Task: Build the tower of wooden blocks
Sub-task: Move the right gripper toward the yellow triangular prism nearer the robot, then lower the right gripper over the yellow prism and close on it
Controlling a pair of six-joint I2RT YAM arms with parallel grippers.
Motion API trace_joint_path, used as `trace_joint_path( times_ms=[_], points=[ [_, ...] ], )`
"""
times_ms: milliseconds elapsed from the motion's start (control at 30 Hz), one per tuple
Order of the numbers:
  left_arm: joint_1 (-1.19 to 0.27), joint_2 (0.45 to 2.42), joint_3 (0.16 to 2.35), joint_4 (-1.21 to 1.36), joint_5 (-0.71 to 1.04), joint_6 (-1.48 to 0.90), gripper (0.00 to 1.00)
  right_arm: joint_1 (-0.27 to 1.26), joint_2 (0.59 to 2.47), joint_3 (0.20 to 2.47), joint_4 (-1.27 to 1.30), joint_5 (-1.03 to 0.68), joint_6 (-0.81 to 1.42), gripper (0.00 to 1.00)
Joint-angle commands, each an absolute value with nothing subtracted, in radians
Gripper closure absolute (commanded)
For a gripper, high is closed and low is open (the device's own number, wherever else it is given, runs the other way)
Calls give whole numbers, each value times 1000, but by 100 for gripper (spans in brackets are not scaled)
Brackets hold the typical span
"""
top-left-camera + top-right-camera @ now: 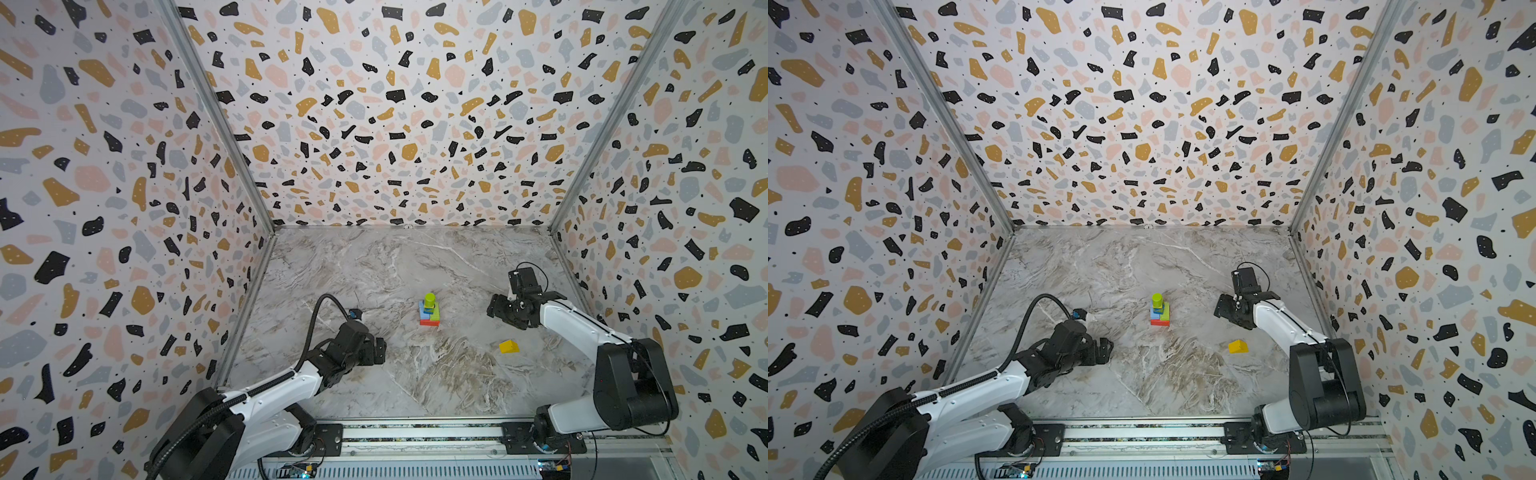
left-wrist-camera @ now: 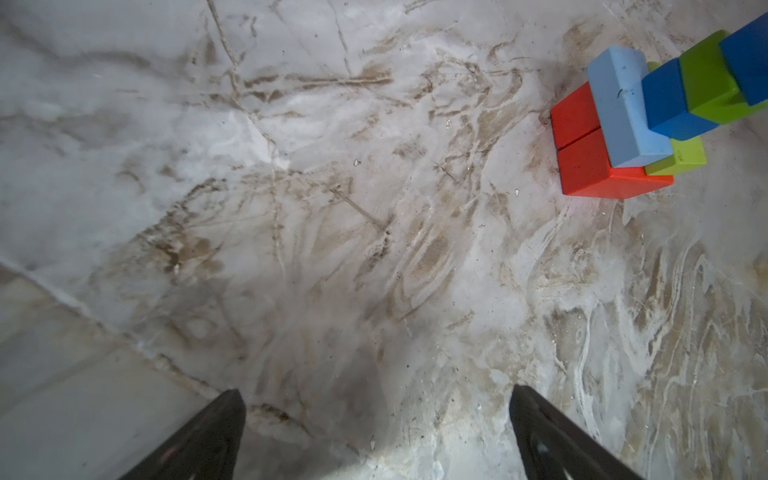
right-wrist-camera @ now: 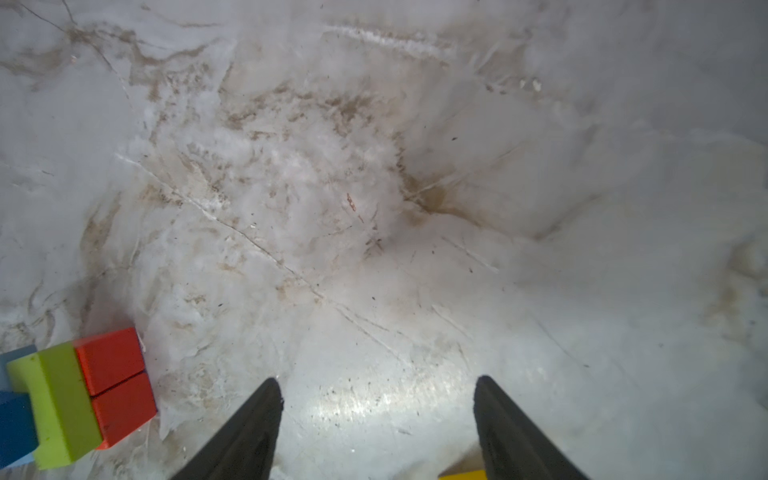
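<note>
Left gripper (image 2: 376,395) and right gripper (image 3: 378,384): jaws apart, empty. Painted wood block tower (image 1: 429,309) stands between them; yellow wooden wedge (image 1: 509,346) lies apart.

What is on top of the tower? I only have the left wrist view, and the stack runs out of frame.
Observer: A lime cylinder stands upright at the top of the wood block tower.
Operator: Are any blocks lying loose?
Observer: One. A yellow wedge sits on the table, apart from the tower, on the right arm's side.
Operator: Is the right arm holding anything?
Observer: No. The right gripper has its jaws apart, with only bare table between them.
</note>
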State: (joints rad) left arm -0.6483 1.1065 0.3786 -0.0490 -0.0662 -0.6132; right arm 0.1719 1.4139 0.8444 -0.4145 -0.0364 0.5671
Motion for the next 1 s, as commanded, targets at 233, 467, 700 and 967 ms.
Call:
trace_joint_path(
  times_ms=[233, 467, 700, 967],
  points=[
    [-652, 1177, 437, -5, -72, -599, 0, 141, 1160, 673, -507, -68, 625, 25],
    [-652, 1181, 442, -12, -65, -583, 0, 138, 1027, 569, -514, -78, 690, 23],
    [-653, 1188, 434, 1, -49, -583, 0, 139, 974, 455, -465, -140, 738, 21],
    [-653, 1180, 422, 1, -55, -584, 0, 138, 982, 432, -388, -219, 751, 22]
  ],
)
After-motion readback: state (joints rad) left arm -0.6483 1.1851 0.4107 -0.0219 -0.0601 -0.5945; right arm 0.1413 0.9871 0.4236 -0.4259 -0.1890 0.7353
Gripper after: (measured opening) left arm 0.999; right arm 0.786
